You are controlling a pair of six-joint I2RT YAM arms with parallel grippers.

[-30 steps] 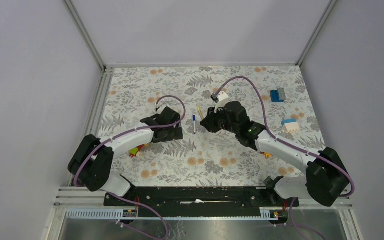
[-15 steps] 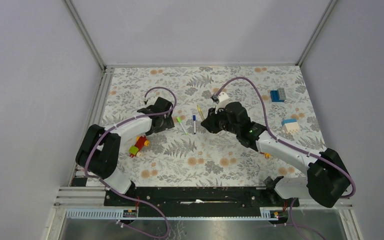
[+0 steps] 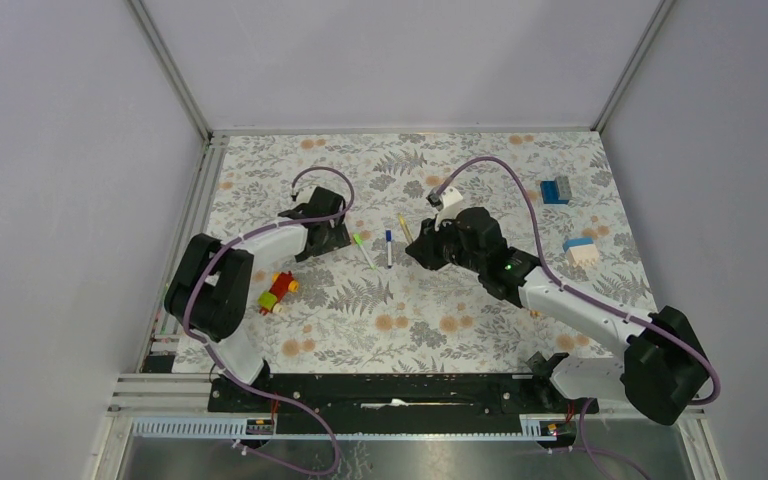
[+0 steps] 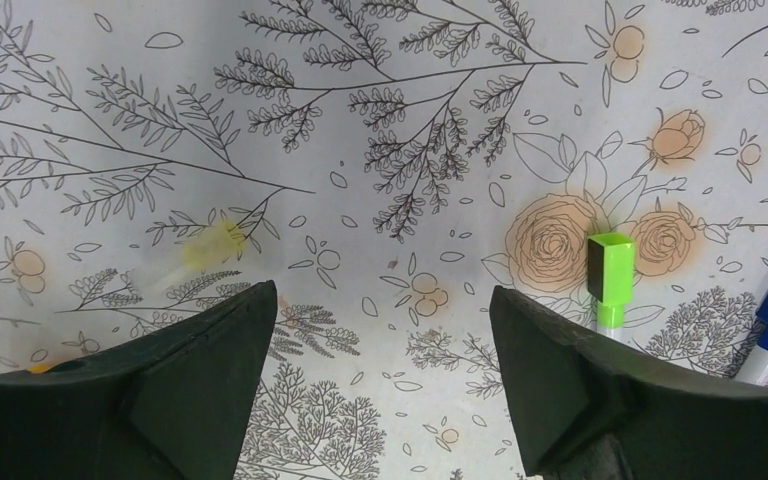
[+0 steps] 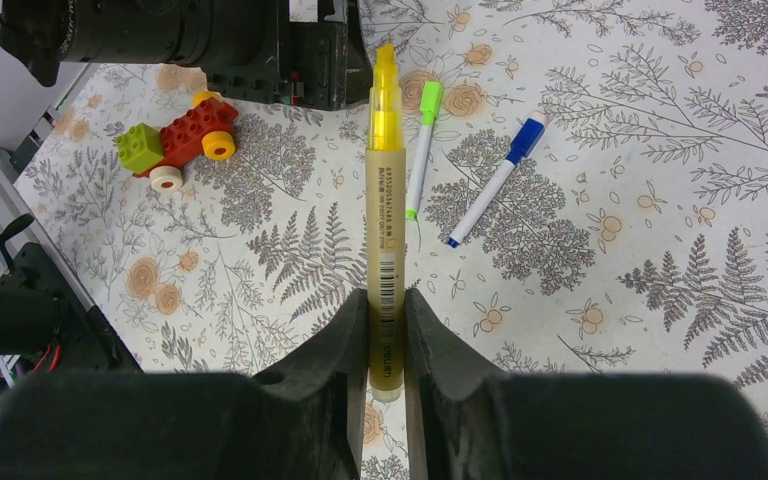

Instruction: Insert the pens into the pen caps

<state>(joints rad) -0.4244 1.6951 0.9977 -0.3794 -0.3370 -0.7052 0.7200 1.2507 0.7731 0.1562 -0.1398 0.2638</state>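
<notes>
Right gripper (image 5: 385,312) reaching forward, clamped tight on the yellow pen (image 5: 386,190)
left gripper (image 4: 382,305) down low, fingers apart; only its wrist view shows that

A green-capped pen (image 3: 365,250) and a blue-capped pen (image 3: 388,248) lie side by side mid-worktop (image 3: 430,340), barring the centre. A toy car (image 3: 277,291) sits near the left edge, a blue block (image 3: 556,190) and a white block (image 3: 580,251) near the right. The near-edge strip lies open.

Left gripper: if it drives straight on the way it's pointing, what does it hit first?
Most likely the tablecloth: the left gripper is open in its wrist view, with bare cloth between the fingers. The green-capped pen runs behind the picture-right finger, which might clip it first; height unclear.
</notes>
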